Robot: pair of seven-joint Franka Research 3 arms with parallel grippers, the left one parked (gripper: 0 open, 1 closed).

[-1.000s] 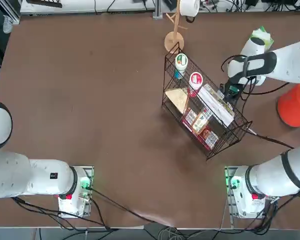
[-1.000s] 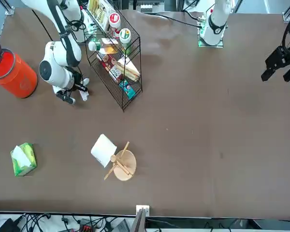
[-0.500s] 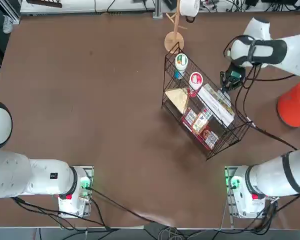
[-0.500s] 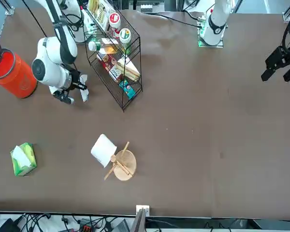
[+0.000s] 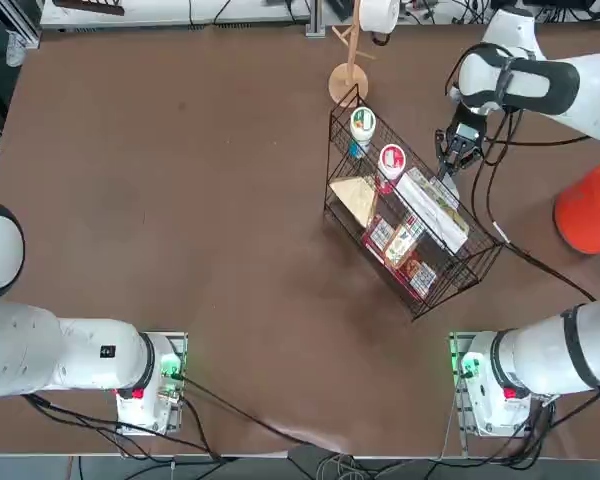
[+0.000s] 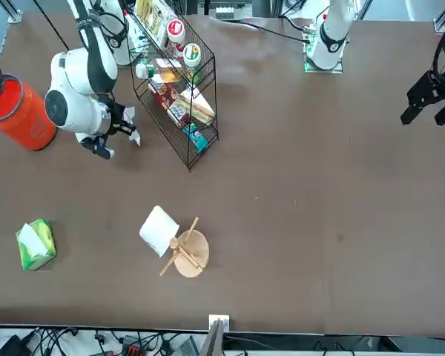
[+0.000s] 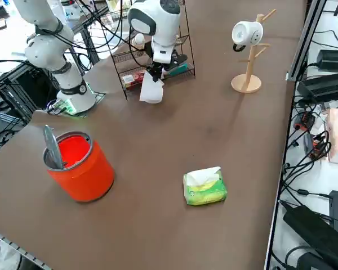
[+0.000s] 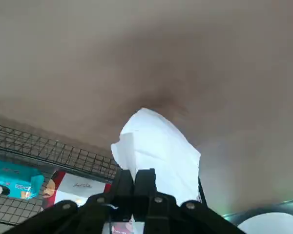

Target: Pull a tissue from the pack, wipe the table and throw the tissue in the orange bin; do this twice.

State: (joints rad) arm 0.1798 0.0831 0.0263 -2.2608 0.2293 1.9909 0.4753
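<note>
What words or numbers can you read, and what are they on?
None clearly enough to quote.
Red-and-white packet: curly writing, too blurred.
Turquoise packet: tiny print, too blurred.
Round lids in the basket: marks too small.
Green tissue pack: no words I can make out.
The right gripper, beside the basket, pinches a tissue.
</note>
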